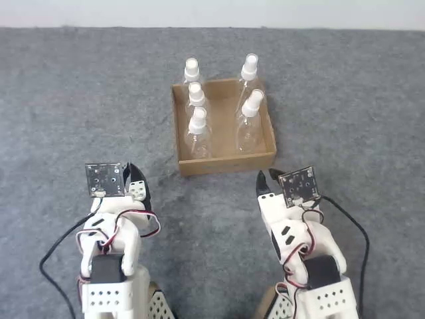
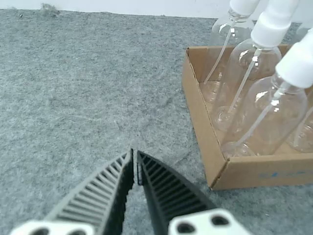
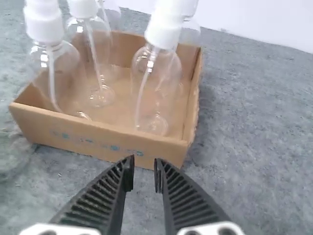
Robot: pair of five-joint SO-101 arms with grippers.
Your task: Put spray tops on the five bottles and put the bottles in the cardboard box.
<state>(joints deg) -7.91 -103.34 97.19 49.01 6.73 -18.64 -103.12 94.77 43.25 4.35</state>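
Your left gripper sits low over the grey felt-like mat, near the box's front left corner, its ribbed black fingers pressed together on nothing. Your right gripper hangs before the box's front wall with its fingers a narrow slit apart, also empty.

The shallow brown cardboard box holds the five clear plastic bottles. Each is capped with a white spray top and has a thin dip tube running down inside. Three stand in one column and two in the other, all upright. The bases of the rear pair are hard to see, but they read as inside the back wall.

Judged from this, capping and boxing look finished. The next move probably calls for nothing more than keeping both arms clear of the box. Its walls are thin and light on the nappy mat, and the tall, smooth, narrow-based bottles would tip at a nudge.
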